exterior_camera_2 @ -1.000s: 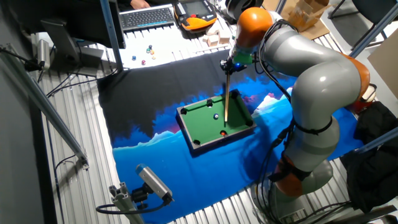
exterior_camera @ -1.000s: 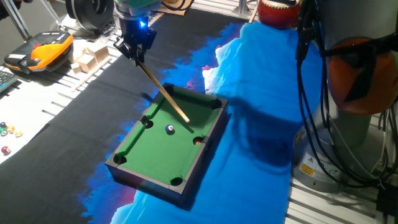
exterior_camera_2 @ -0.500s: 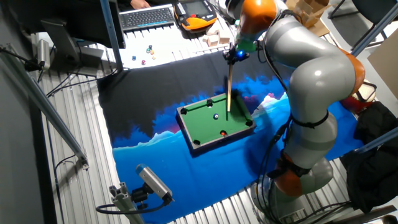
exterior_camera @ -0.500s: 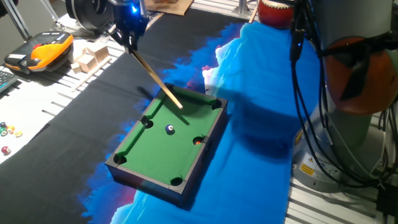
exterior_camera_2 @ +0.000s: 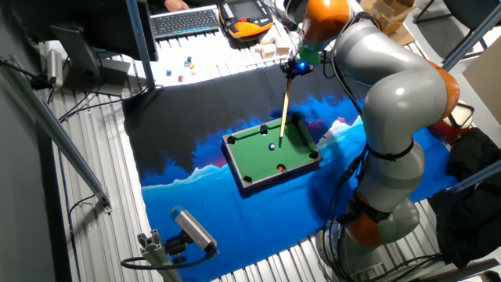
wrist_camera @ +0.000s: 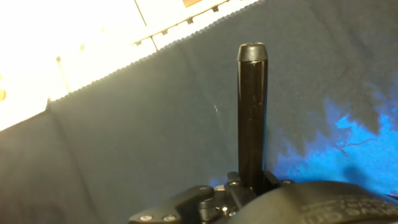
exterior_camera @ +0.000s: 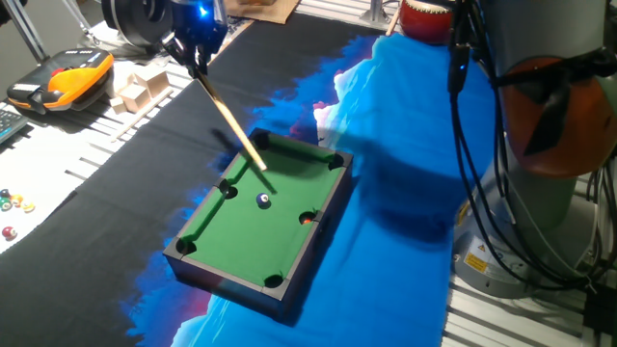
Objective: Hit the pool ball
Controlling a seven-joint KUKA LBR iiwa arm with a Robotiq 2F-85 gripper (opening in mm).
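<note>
The pool ball (exterior_camera: 263, 200), glossy black with a white spot, lies on the green felt of the mini pool table (exterior_camera: 231, 231). It also shows in the other fixed view (exterior_camera_2: 272, 146). My gripper (exterior_camera: 198, 60) is above the table's far left side, shut on a thin wooden cue stick (exterior_camera: 231, 118). The cue slants down to a tip just above and behind the ball, apart from it. In the other fixed view the gripper (exterior_camera_2: 291, 69) holds the cue (exterior_camera_2: 285, 106) nearly upright. The hand view shows a black rod (wrist_camera: 252, 118) over dark cloth.
An orange-red ball (exterior_camera: 308, 218) sits by the right side pocket. Wooden blocks (exterior_camera: 135, 87), an orange-black device (exterior_camera: 63, 77) and small coloured balls (exterior_camera: 12, 202) lie at the left. A blue cloth (exterior_camera: 405, 173) drapes the right side, next to the robot base (exterior_camera_2: 383, 211).
The gripper has pulled up and back, and the cue tip has drawn from right of the ball to just behind it. The pool ball has not moved.
</note>
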